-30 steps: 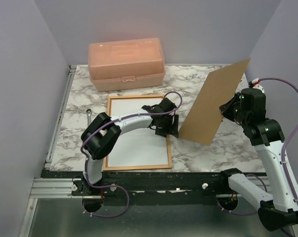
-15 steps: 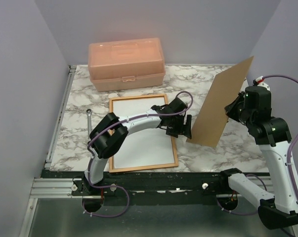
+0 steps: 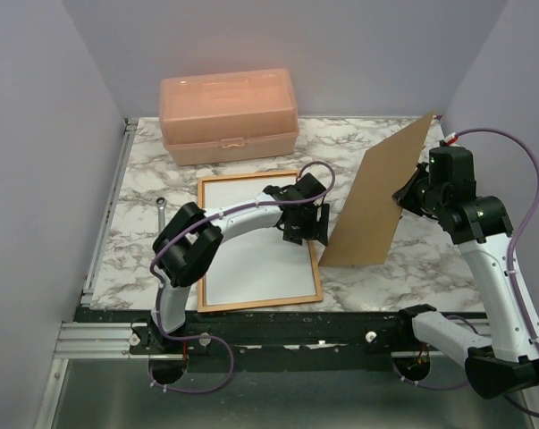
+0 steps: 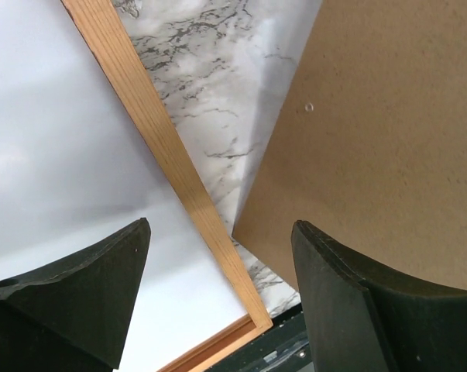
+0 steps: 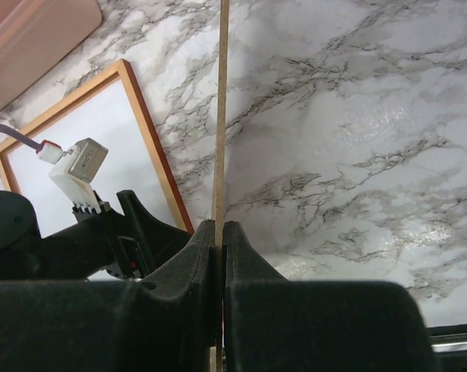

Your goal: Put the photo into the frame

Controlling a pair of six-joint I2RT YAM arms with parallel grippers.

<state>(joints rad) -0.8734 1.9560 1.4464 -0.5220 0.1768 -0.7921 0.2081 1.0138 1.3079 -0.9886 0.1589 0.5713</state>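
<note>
The wooden frame (image 3: 200, 243) lies flat on the marble table. The photo (image 3: 242, 268) lies inside it with its plain white back up; the picture side is hidden. My left gripper (image 3: 307, 228) is open and empty, low over the frame's right rail (image 4: 171, 155), with the white back (image 4: 55, 139) to one side. My right gripper (image 3: 410, 192) is shut on the brown backing board (image 3: 376, 197) and holds it steeply tilted, its lower edge near the table just right of the frame. The board shows edge-on (image 5: 220, 116) between the right gripper's (image 5: 220, 229) jaws.
A peach plastic box (image 3: 229, 114) stands at the back of the table. A small metal tool (image 3: 162, 213) lies left of the frame. Grey walls close in on the left, back and right. The black table rail runs along the near edge.
The frame's near right corner slid slightly right. My left gripper swung right, then came back over the right rail. The board moved right, then back left, its lower edge closer to the frame.
</note>
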